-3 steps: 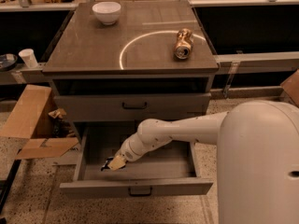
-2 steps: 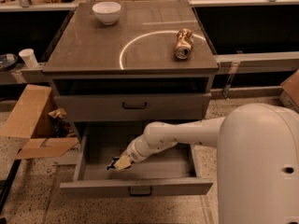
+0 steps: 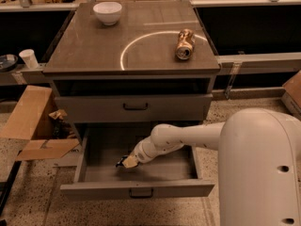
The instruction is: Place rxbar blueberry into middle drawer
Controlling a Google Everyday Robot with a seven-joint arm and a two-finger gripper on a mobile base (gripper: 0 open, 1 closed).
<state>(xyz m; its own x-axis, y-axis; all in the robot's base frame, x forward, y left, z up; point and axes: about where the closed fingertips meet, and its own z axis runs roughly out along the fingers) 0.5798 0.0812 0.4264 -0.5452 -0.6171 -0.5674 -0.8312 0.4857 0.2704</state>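
**Camera view of a grey cabinet.** The middle drawer [image 3: 101, 147] is shown pulled out below the front edge of the worktop [image 3: 89, 51]; the drawer above it [image 3: 94, 108] is shut. The arm [image 3: 188, 135] is reached in from the right. The claw [image 3: 126, 162] is held low over the tray floor, left of centre and toward the drawer's front panel. Whether the claw is spread or pressed together cannot be told.

The snack bar [image 3: 120, 160] is judged to be the small dark shape at the tip of the claw. Whether it is touching the tray cannot be confirmed. A white bowl [image 3: 107, 12] is seen near the rear left corner of the worktop and a crushed can [image 3: 185, 44] toward its right edge; neither is involved.

Progress is judged late: the drawer is open and the bar is being let go inside it. What is left is the clearing of the arm from the drawer.
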